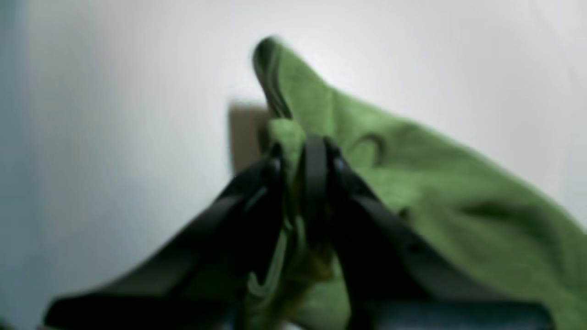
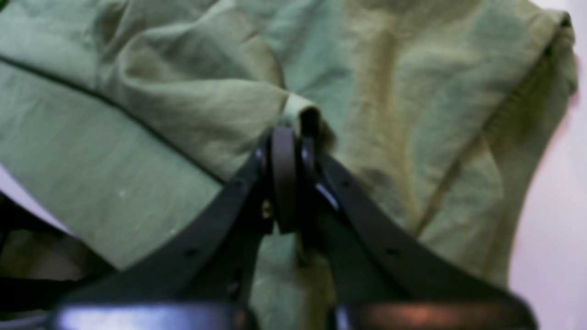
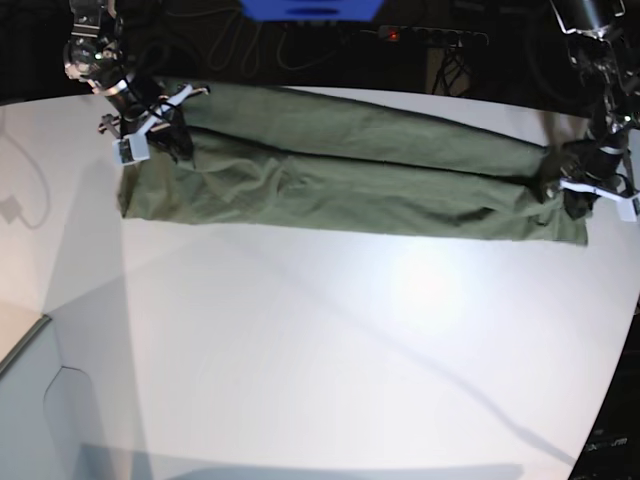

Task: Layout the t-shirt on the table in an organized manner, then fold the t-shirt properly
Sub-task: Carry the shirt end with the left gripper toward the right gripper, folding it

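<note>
The olive-green t-shirt [image 3: 350, 170] lies folded into a long narrow band across the far part of the white table [image 3: 300, 350]. At the band's left end in the base view, my right gripper [image 3: 165, 135] is shut on the cloth. The right wrist view shows its fingers pinching a small fold of the t-shirt [image 2: 160, 114], with the right gripper [image 2: 293, 133] right at that fold. At the band's right end, my left gripper [image 3: 572, 190] holds the other end. In the left wrist view, the left gripper [image 1: 300, 153] is shut on a raised corner of the t-shirt [image 1: 435, 183].
A grey-white box corner [image 3: 40, 400] sits at the near left. Cables and a power strip [image 3: 430, 35] run behind the table's far edge. The table's curved edge [image 3: 612, 380] falls away at the near right. Bare white tabletop stretches in front of the shirt.
</note>
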